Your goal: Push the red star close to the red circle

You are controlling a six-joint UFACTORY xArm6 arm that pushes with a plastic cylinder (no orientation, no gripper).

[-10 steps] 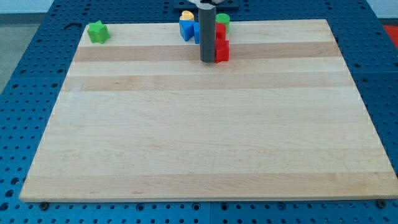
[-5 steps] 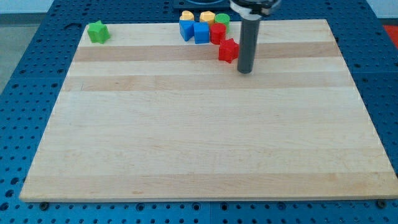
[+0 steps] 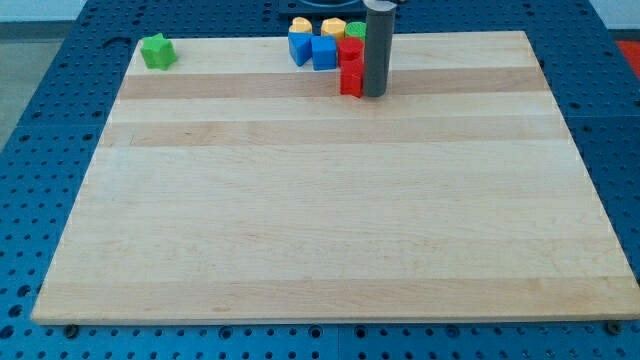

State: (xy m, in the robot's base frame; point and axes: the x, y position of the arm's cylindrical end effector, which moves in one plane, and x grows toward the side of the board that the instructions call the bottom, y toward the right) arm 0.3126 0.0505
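the pale wooden tabletop (image 3: pixel 330 200) lies on a blue perforated base (image 3: pixel 40 130). my tip (image 3: pixel 373 95), the lower end of the straight dark rod, sits near the view's top, pressed against the right side of the small red star block (image 3: pixel 350 79). there are no jaws on this arm, only the rod, so nothing is apart or clamped. the red star touches the red circle block (image 3: pixel 349 52) directly above it, toward the view's top. left of the red circle is a blue square-ish block (image 3: pixel 324 53), then another blue block (image 3: pixel 299 46). behind them sit two yellow blocks (image 3: pixel 333 26) (image 3: pixel 300 22), and a green block (image 3: pixel 356 30) shows partly behind the rod. a green star block (image 3: pixel 157 51) stands well apart at the tabletop's top left corner.
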